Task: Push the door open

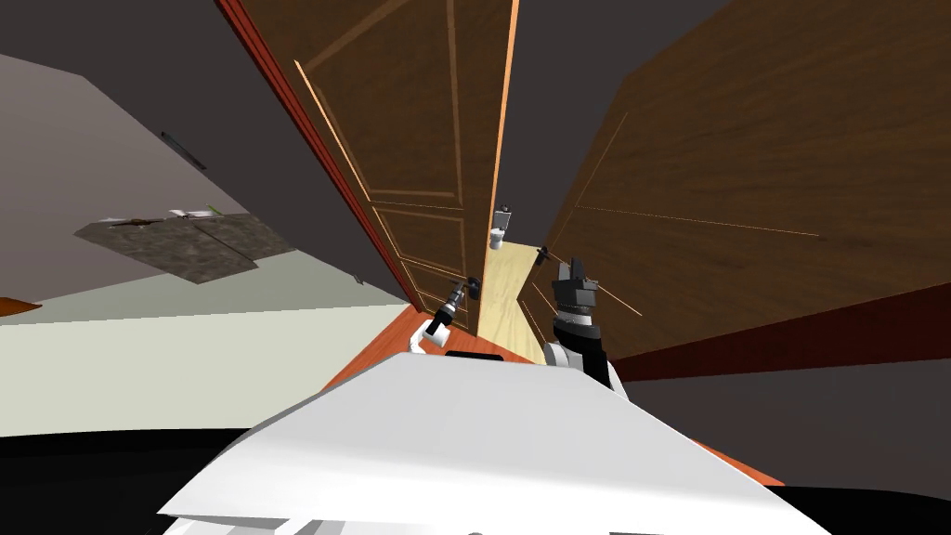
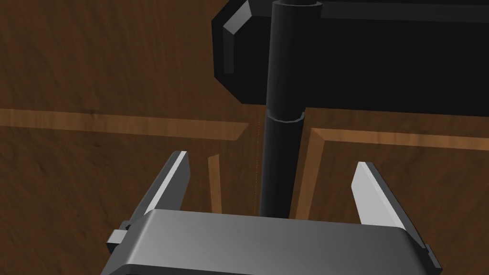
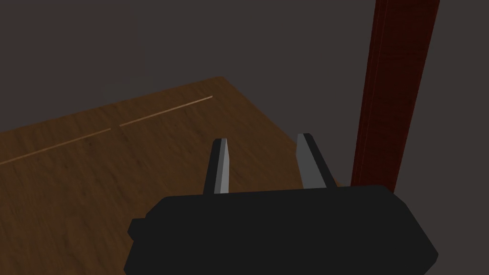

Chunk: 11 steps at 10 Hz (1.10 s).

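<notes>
The door (image 1: 409,139), a brown panelled leaf with lighter inlaid strips, is shown in the head view ahead of the robot and to its left, its pale free edge turned toward the camera. A narrow gap is left beside that edge, through which a light floor (image 1: 509,279) and a white toilet (image 1: 501,228) are seen, so the leaf is judged to be ajar but not yet pushed wide. The left gripper (image 1: 469,288) is set against the leaf close to the free edge, where leverage about the hinges is greatest. The right gripper (image 1: 573,276) is placed across the gap, before a second brown wooden surface (image 1: 743,186). In the left wrist view the fingers (image 2: 174,176) are spread wide and nothing is clasped. A black handle (image 2: 286,71) passes between them untouched, its stem standing off the panel. This placement is read as bracing for a push, for which no grip is needed. In the right wrist view the fingers (image 3: 222,167) are set closer together, with a clear gap and nothing between them. They are pointed along the second wooden surface, beside a dark red post (image 3: 396,86), and this arm is judged to be parked clear of the leaf's swing.
</notes>
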{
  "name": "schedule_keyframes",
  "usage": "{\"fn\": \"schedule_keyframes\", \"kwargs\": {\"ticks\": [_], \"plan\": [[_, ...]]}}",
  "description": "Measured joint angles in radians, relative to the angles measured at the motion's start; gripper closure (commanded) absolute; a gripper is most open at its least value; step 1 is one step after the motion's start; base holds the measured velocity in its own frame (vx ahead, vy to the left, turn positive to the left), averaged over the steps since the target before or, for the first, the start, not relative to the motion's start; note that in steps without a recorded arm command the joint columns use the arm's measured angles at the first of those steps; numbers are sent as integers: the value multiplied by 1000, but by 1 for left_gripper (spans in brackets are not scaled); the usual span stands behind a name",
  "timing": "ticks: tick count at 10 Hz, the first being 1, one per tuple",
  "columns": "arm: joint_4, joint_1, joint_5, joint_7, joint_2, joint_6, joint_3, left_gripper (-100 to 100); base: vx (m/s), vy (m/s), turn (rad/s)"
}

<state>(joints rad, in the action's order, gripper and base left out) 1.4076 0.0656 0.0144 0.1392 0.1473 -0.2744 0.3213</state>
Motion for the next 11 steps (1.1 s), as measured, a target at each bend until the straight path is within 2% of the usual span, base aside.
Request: {"fn": "schedule_keyframes", "kwargs": {"ticks": [2,3,8,11], "plan": [[-15,-12,-1,-2,-7,0,-8,-100,145,-37,-13],[-15,-13,-1,-3,-8,0,-8,100,-16,3,11],[-16,-12,0,-3,-7,2,-8,100,-15,4,-4],[-31,-10,-1,-7,-10,6,-21,100,130,-98,57]]}}
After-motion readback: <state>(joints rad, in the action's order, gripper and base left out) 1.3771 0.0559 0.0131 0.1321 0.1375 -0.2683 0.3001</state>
